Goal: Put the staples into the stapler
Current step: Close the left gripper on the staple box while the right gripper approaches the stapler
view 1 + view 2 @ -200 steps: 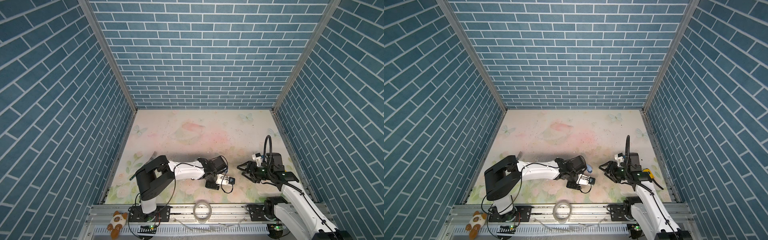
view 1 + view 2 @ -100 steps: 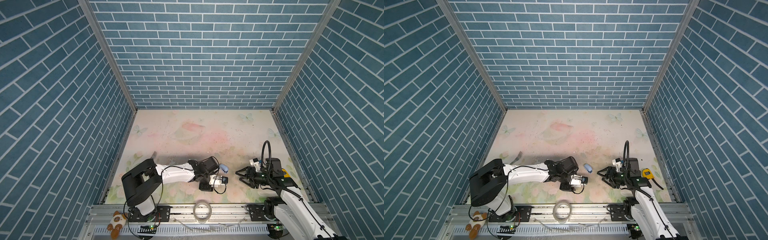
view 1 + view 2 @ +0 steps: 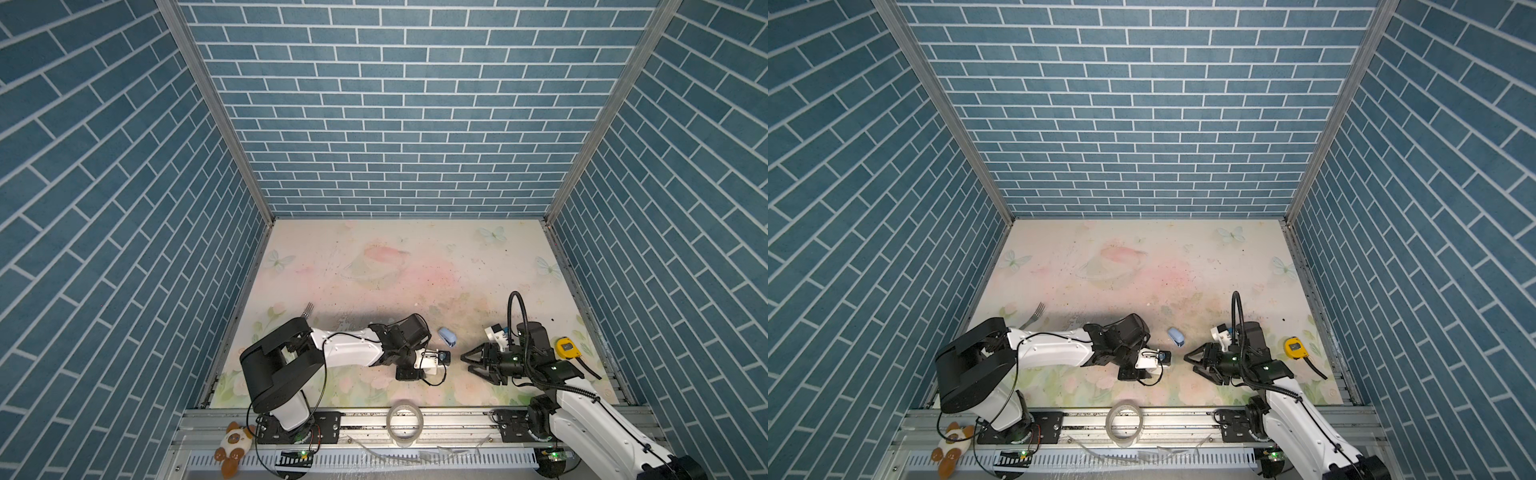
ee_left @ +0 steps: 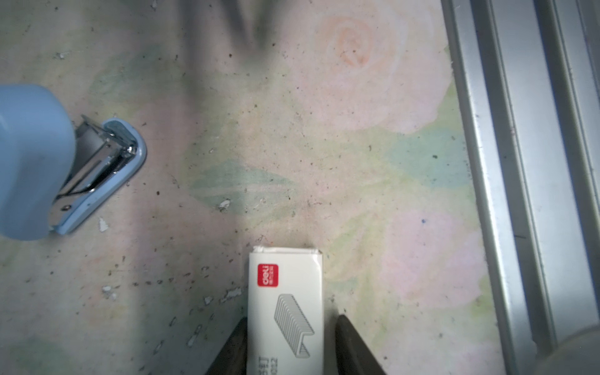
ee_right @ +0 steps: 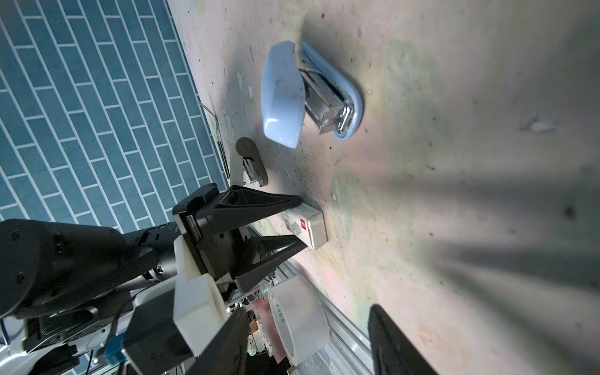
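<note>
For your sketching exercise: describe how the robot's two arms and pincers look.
The left arm and right arm have white shells with black joints and black cables. The left pincer and right pincer have black triangular, open-framed fingers.

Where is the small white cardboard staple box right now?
Left wrist view: the white box lies on the floral mat between the left tool's fingers, apart from the light-blue stapler.
</note>
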Available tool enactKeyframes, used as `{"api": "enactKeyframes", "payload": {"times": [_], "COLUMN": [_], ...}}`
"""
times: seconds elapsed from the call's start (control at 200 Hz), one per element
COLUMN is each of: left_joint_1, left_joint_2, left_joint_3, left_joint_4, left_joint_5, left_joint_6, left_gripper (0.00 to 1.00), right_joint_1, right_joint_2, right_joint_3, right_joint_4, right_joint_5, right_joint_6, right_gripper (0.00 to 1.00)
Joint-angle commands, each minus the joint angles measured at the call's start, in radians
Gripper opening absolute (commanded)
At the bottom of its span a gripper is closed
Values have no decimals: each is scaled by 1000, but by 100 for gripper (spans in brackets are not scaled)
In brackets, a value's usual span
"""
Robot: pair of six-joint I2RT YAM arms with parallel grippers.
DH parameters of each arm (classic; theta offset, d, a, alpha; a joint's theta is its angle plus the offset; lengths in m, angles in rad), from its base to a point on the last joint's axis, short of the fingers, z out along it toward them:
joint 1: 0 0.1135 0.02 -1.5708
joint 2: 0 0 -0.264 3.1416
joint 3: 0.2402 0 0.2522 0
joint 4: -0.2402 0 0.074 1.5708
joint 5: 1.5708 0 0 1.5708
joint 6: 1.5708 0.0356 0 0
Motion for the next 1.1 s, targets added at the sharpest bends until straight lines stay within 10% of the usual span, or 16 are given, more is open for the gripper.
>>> {"api": "enactKeyframes", "payload": {"times": [0.0,1.095], "left_joint_1": [4,4], "left_joint_2": [3,65], "left_joint_3": [-14,-14], "left_joint_4": [4,90], "left_joint_5": [25,17], "left_joint_6": [-2,-23], "left_gripper": [42,35], "right_joint_1": [35,249], "right_joint_2": [-2,316], "right_joint_3": [-12,-43], "right_joint_4": [101,529], "right_joint_5": [38,146], "right_joint_6": [66,173], "right_gripper": [60,58]}}
